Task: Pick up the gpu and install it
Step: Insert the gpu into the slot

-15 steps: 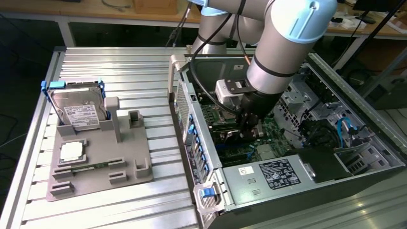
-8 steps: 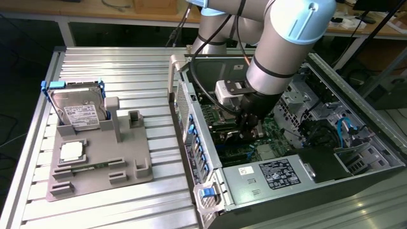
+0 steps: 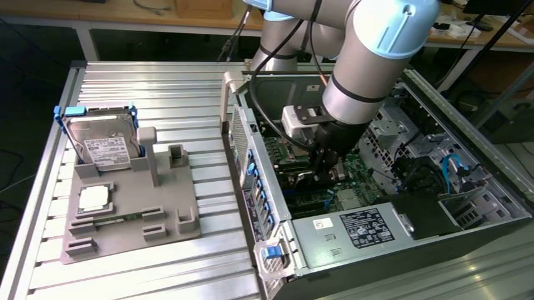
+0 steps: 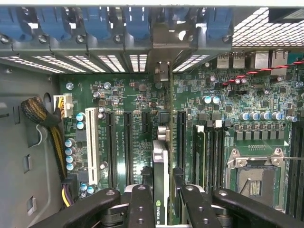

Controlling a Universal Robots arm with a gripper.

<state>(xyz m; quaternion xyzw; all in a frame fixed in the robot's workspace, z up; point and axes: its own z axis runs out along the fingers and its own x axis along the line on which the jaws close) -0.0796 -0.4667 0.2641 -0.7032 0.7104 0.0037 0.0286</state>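
The pick-up part of the task is judged to be done. The gpu [image 4: 160, 149], a thin flat expansion card with a green circuit board, a dark cooler face and a silvery metal end bracket, is pinched on edge between the two black fingers [image 4: 141, 199] of the tool [image 4: 162, 173].

The card is carried inside the black computer case [image 3: 250, 159], which is laid open side up on the ribbed aluminium worktop [image 3: 150, 81] at the exterior view's right. In the wrist view the card is seen edge-on over the green motherboard [image 4: 118, 90]. It is lined up along the long black expansion slots [image 4: 128, 142], and its bracket end is turned toward the row of blue plastic slot latches [image 4: 95, 23] at the case's rear wall.

Whether the card's contact edge is entered in a slot or is held just above one cannot be told. The installation is therefore judged to be under way and not shown complete: the card is gripped by the tool, and no seating or latching can be confirmed.

At the exterior view's left, well apart from the tool, a grey moulded fixture [image 3: 134, 215] is set on the worktop. A silver hard drive with a white label and blue frame [image 3: 104, 147] is stood in its far end.
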